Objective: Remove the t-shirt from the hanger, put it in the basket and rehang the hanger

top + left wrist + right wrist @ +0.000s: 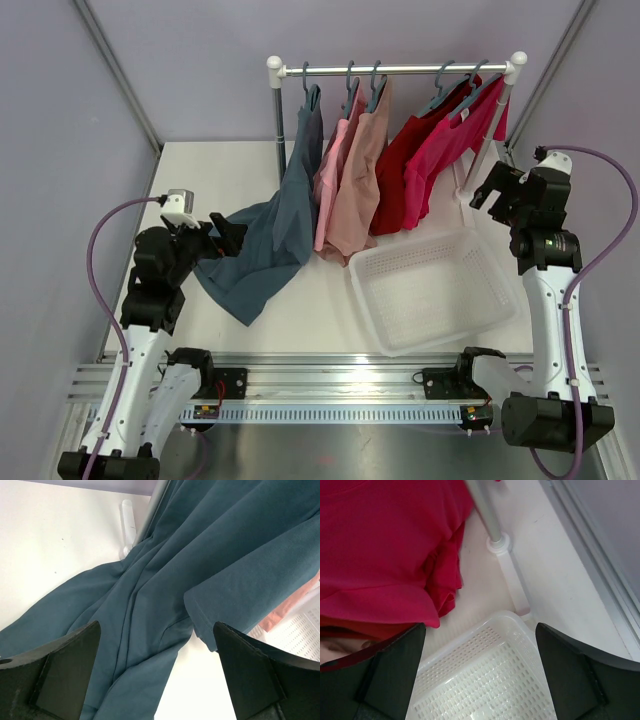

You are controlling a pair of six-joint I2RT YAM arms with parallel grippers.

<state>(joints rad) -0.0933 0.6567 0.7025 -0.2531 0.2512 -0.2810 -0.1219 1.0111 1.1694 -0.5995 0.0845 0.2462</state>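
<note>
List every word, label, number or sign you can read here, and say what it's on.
No readable text in any view.
On the teal shirt, pink shirts and red shirts: plain cloth, no print or tag showing.
On the basket: no label visible.
On the right arm: a small mark, too small to read.

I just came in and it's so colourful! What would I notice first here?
A row of bright shirts hangs on a silver rail at the back. The teal t-shirt at the left end sags down onto the white table, right by the open left gripper. An empty white basket sits in front of the red shirts.
</note>
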